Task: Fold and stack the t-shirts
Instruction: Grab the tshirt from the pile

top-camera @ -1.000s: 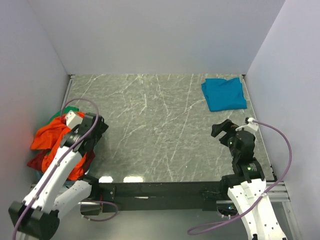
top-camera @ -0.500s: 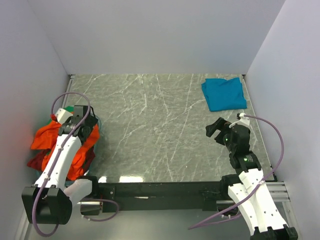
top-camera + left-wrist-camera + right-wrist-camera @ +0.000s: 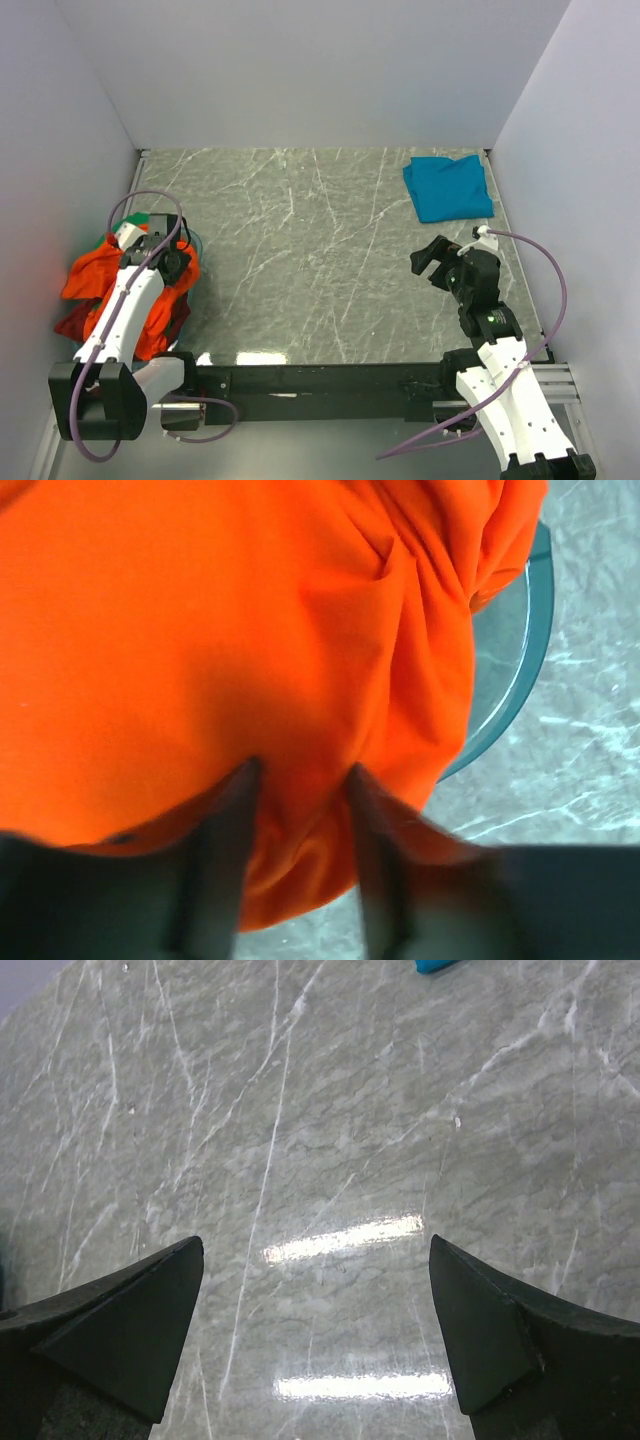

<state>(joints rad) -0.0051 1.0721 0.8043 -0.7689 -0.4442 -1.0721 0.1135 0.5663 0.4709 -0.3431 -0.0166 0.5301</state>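
One teal shirt (image 3: 448, 187) far-right corner; pile (image 3: 98, 272) left edge.

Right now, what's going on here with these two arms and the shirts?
The left gripper is down on the crumpled orange t-shirt at the left edge of the table. Its fingers straddle a fold of the cloth, but it is unclear whether they have pinched it. The right gripper hangs open over bare table, holding nothing. A teal t-shirt lies folded in the far right corner.
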